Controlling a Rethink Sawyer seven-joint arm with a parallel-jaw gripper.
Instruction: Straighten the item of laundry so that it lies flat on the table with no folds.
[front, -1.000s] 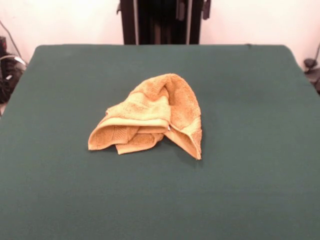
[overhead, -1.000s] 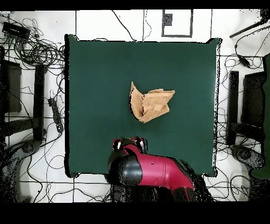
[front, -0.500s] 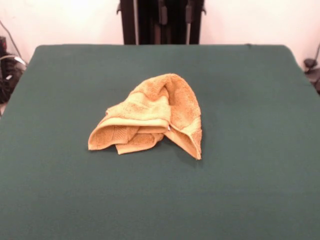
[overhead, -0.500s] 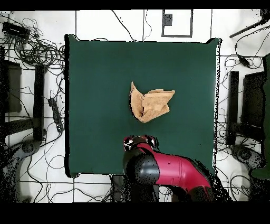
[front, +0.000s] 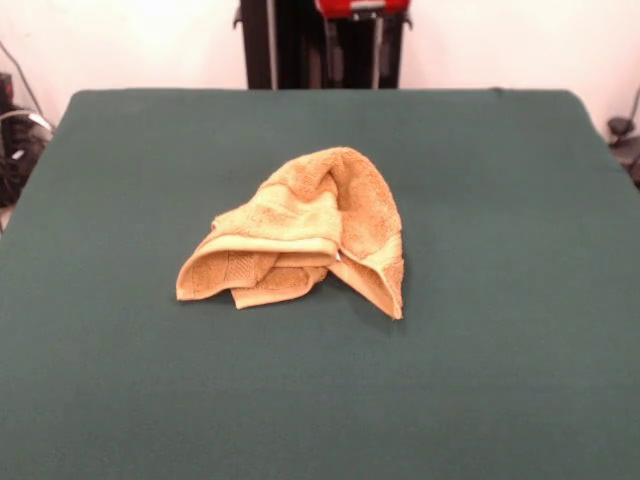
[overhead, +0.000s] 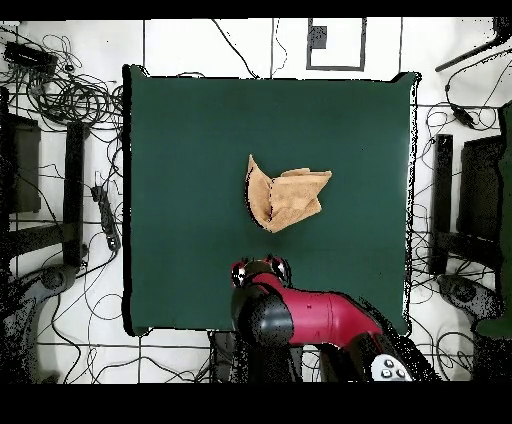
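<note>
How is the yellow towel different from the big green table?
The mustard-yellow terry towel is small, the dark green cloth-covered table much wider. The towel is crumpled into folds; the table lies smooth and flat. The towel looks fluffy, the table plain. Both are cloth.

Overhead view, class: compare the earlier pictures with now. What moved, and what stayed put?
Only the red arm moved: it swung sideways along the table's near edge, first rightward, then settling slightly back. Nothing was grasped or released. The crumpled yellow towel kept its place and folds.
</note>
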